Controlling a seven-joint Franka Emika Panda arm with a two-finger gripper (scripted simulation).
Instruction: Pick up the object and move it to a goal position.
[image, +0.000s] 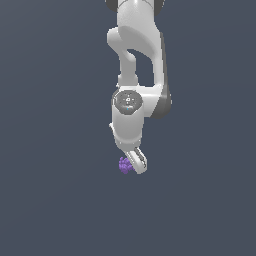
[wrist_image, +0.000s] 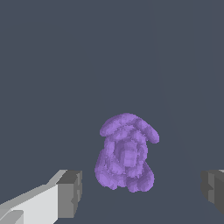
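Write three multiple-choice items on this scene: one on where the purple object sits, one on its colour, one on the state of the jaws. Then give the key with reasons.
1. Where is the object relative to the gripper in the wrist view?
A. Between the two fingers, touching neither
B. Clamped tight by both fingers
C. Outside the fingers, far off to one side

2. What colour is the object?
A. Green
B. Purple
C. Orange

3. How do the jaws stand?
A. Shut on nothing
B. Shut on the object
C. Open

Key:
1 A, since the wrist view shows clear gaps between the lumpy cluster and each finger.
2 B, since both views render it purple; in the exterior view it sits by the fingertips.
3 C, since the fingers stand wide apart at the wrist view's edges with the object free between them.
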